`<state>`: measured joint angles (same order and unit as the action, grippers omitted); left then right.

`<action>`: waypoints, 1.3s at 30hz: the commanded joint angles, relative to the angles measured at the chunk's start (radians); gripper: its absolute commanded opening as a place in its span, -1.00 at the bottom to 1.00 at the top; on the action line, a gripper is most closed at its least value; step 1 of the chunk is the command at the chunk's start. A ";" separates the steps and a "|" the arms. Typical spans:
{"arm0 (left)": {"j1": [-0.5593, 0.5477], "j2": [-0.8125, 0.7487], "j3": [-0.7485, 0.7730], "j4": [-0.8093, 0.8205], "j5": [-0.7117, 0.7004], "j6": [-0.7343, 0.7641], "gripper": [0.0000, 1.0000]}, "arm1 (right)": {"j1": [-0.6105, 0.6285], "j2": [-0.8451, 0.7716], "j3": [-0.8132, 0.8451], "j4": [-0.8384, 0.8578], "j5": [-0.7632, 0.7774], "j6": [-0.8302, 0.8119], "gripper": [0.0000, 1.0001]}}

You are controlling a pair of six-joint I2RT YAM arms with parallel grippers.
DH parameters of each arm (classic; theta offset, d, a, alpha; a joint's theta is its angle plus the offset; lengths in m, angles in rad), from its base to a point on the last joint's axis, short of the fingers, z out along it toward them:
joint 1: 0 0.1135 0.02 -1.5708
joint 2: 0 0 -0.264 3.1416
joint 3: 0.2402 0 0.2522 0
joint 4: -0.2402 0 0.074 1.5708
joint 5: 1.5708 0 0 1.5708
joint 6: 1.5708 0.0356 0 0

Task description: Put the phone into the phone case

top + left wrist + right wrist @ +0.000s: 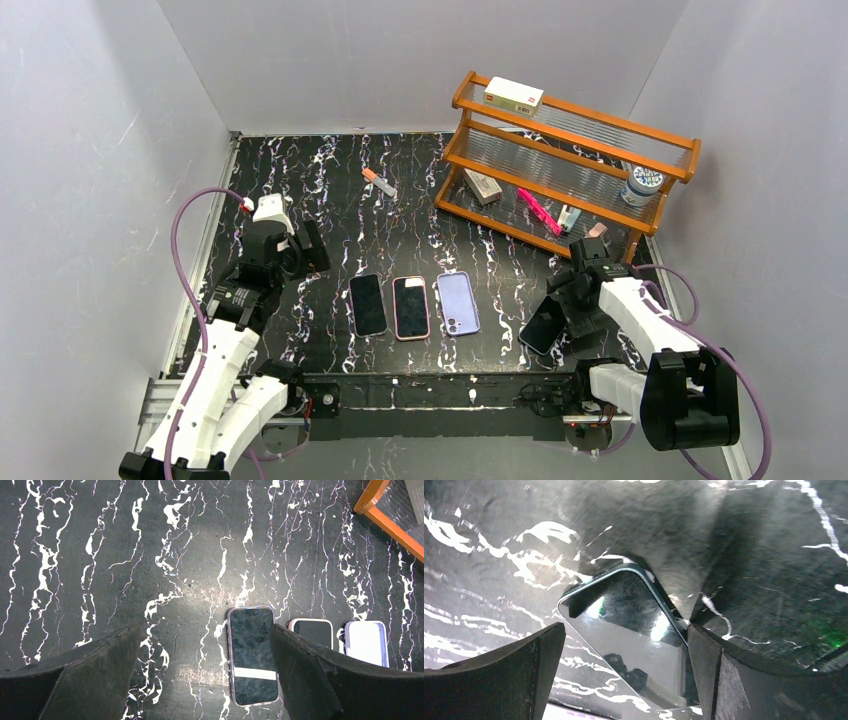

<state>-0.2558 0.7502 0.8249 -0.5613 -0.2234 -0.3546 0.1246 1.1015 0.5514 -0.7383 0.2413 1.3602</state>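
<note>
Table [400, 225] black marble, grey walls [100, 150] | phone [639, 650] flat, long axis near-left to far-right | left gripper [204, 630], right gripper [624, 630] wide, empty

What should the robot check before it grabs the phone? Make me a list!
1. The right gripper is open: ok.
2. The dark phone lies between its fingers: ok.
3. Those fingers touch the phone: cannot tell.
4. The left gripper is open and holds nothing: ok.
5. The purple item lies flat, apart from the dark phone: ok.
6. The purple item is an empty case: cannot tell.
</note>
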 commanded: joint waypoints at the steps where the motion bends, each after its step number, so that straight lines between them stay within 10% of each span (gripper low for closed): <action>1: -0.003 -0.003 -0.010 0.005 -0.004 0.011 0.96 | 0.002 0.036 0.003 0.135 -0.123 -0.120 0.97; 39: -0.002 -0.002 -0.013 0.006 -0.003 0.011 0.96 | 0.224 0.315 0.104 -0.027 -0.112 -0.091 0.77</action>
<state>-0.2558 0.7540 0.8242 -0.5613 -0.2234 -0.3546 0.3302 1.3705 0.6933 -0.7631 0.0704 1.2465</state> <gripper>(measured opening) 0.981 0.909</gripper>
